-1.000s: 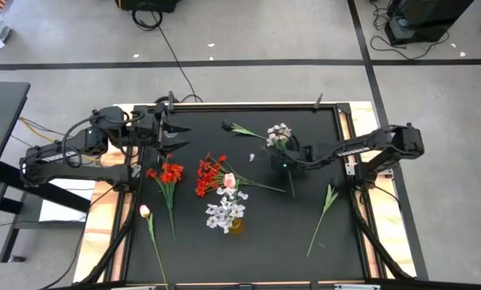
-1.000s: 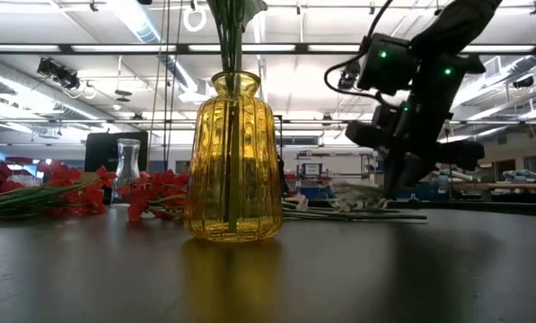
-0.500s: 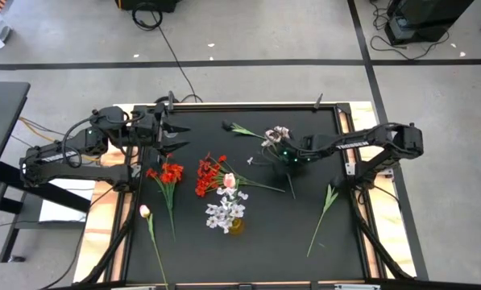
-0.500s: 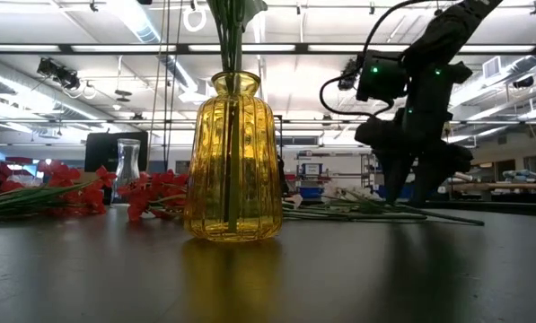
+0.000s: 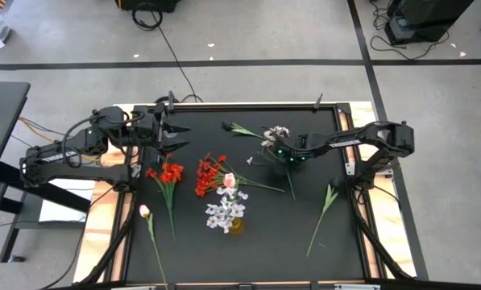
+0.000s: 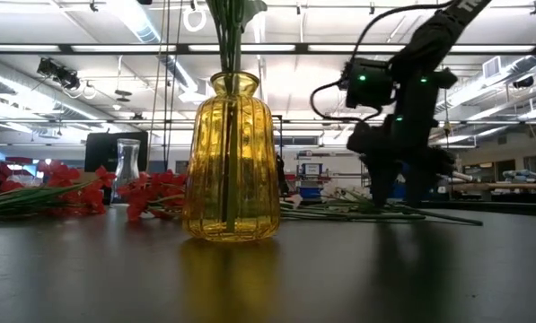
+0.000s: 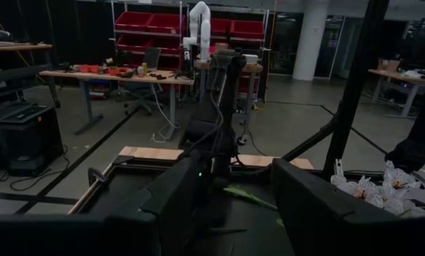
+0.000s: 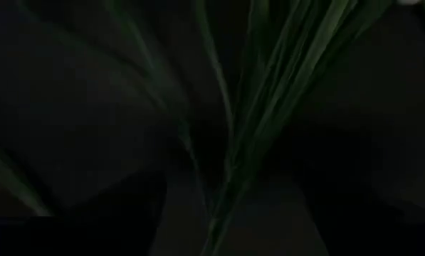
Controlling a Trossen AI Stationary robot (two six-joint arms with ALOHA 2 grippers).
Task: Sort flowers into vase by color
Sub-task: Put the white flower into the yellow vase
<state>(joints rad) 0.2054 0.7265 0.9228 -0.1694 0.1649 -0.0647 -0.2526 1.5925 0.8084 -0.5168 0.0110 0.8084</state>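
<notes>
Flowers lie scattered over the dark counter from above: the right claw sits low over a white spray, its stem trailing away beneath it. Red blooms and the yellow vase lie off to its side, well apart. The left claw waits at the counter's far edge, fingers parted, holding nothing. Low view: right claw down at the stems, fingers spread, vase near the camera. Right wrist: green stems fill the frame between open fingers.
</notes>
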